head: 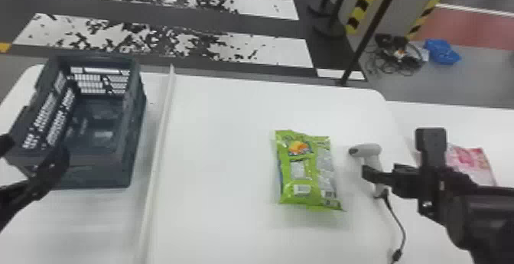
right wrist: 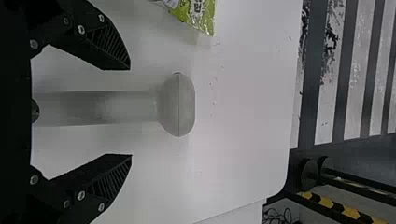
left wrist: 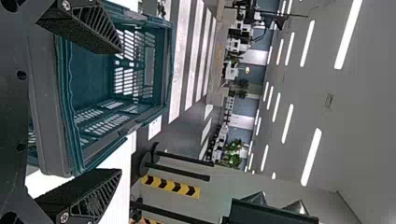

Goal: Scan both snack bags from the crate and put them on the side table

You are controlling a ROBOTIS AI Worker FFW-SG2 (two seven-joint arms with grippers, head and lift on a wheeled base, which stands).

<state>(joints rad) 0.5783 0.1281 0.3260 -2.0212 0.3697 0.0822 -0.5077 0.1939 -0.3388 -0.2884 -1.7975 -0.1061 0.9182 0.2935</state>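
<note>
Move the widely spread, black two-fingered right gripper (right wrist: 130, 112) clear of the handle (right wrist: 98, 108) of the grey, pistol-shaped plastic scanner (right wrist: 178, 105), then reach for the green bag.

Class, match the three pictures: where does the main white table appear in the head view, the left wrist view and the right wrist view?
Head view: centre; the table bears the crate, green bag and scanner.
Left wrist view: a white strip beside the crate.
Right wrist view: the broad white surface around the scanner, reaching the green bag.
Shared landmark: white floor stripes beyond the table.
</note>
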